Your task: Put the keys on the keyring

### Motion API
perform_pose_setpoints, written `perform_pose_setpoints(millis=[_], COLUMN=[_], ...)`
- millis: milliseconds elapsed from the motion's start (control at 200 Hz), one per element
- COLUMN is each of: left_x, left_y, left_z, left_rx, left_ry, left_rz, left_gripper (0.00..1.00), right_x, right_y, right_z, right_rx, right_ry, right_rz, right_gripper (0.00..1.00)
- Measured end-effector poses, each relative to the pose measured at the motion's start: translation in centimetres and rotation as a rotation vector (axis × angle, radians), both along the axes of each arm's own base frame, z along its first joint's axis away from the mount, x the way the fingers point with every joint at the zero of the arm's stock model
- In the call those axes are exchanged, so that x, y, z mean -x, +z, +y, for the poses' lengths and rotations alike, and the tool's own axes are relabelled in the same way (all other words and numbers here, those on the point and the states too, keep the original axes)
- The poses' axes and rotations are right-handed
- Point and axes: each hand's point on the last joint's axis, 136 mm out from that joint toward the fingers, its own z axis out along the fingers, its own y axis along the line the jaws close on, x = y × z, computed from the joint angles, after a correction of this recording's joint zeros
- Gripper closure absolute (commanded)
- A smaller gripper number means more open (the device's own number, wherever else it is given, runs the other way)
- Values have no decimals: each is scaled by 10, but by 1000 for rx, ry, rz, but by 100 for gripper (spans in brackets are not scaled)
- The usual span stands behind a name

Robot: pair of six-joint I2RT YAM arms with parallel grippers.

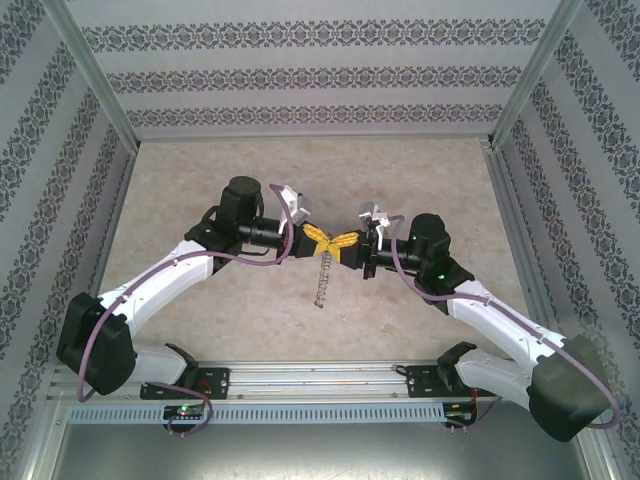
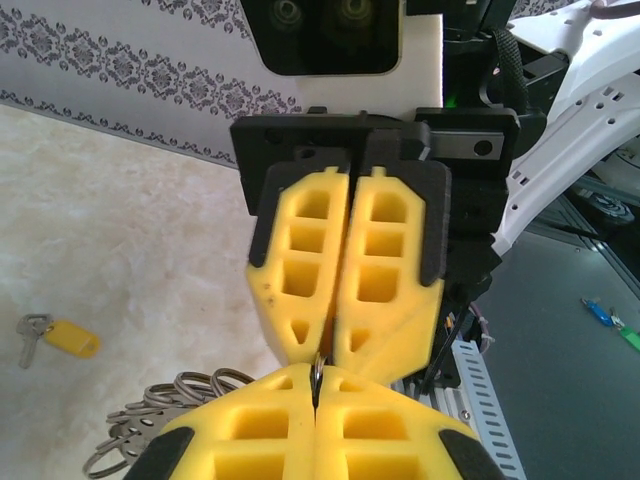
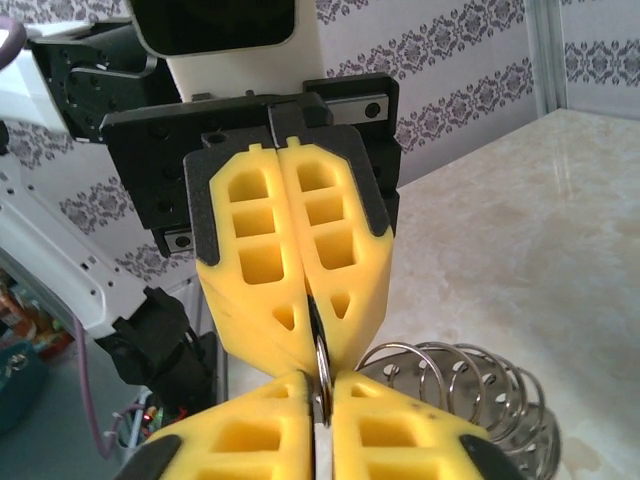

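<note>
We hold the keyring (image 1: 320, 280) lifted off the desk (image 1: 200, 170) with one hand while the other closes on it. The left hand (image 1: 316, 237) and the right hand (image 1: 346, 244) meet tip to tip directly above the keyring. Its fringe of small silvery loops hangs down below them in a loose string.

We judge that this coming double hold is meant to steady the thin hoop, and perhaps to hand it from one arm to the other.

The left hand is pressed together, pinching the wire of the keyring at its very tips. The right hand is still closing on the same wire, just beside the other pinch.

The key (image 2: 60, 338), with its yellow-orange head, lies flat on the desk well apart from the keyring. Neither hand touches it, so we reckon one of them must let go before any threading can start.
</note>
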Motion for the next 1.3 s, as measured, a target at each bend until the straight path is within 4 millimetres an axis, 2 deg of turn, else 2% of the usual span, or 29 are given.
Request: perform_pose_setpoints(millis=[175,290,435,650,734,1044,1299], left_x=[0,-4,-20,-24,-26,-27,-22], left_y=[0,0,6,37,43,16,32], left_z=[0,0,5,23,26,24,17], left_rx=[0,-3,3,80,107,161,265], left_ry=[0,26,155,330,359,369,301], left_rz=[0,11,-17,-84,-86,25,38], left_gripper=[100,74,62,58,58,60,62], right_x=[0,-3,-9,-12,-12,-15,-14], right_y=[0,1,7,14,19,35,49], right_z=[0,-1,-4,-11,-13,-17,-18], right_rx=[0,-2,-17,-40,-55,-125,-191], right_ry=[-1,-17,-53,-101,-112,-146,-147], right_rz=[1,-4,-31,-56,-68,-98,-113], right_gripper=[100,100,100,100,100,100,100])
